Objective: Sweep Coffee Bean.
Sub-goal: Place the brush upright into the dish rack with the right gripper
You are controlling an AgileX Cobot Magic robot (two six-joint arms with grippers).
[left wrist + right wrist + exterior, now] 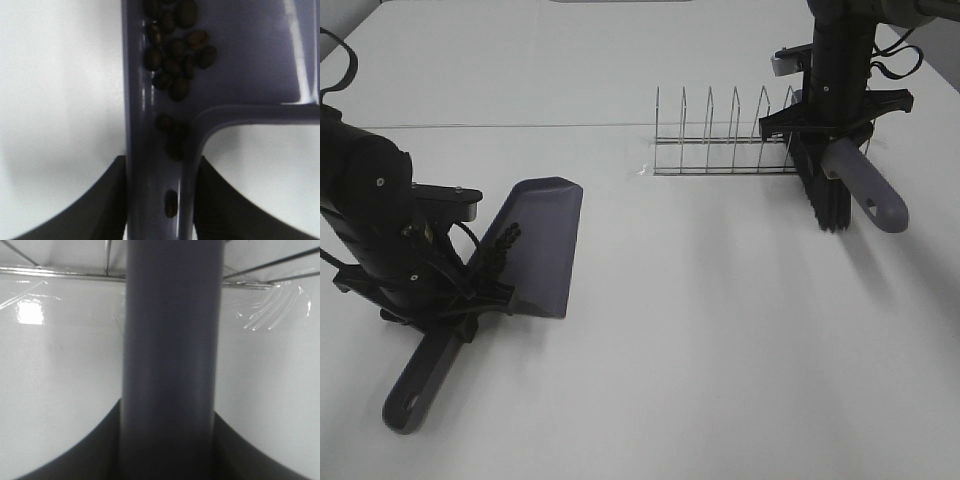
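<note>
Now | counter point(720, 340): 1 dustpan point(542, 240) at 8 o'clock, handle clamped in the closed left gripper point(455, 305) | coffee beans point(175, 55): about 16 countable, all inside the dustpan, clustered along one side wall toward the handle | 1 brush point(832, 195) at 2 o'clock, bristles down, handle clamped in the closed right gripper point(830, 125) | 1 wire rack point(720, 140) at 1 o'clock

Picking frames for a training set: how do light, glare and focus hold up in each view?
Exterior high: even light, sharp, soft shadows beside the dustpan and brush. Left wrist: coffee beans slightly soft, a glare streak on the dustpan. Right wrist: the brush fills the middle, blurred; bright glare patches on the table.
</note>
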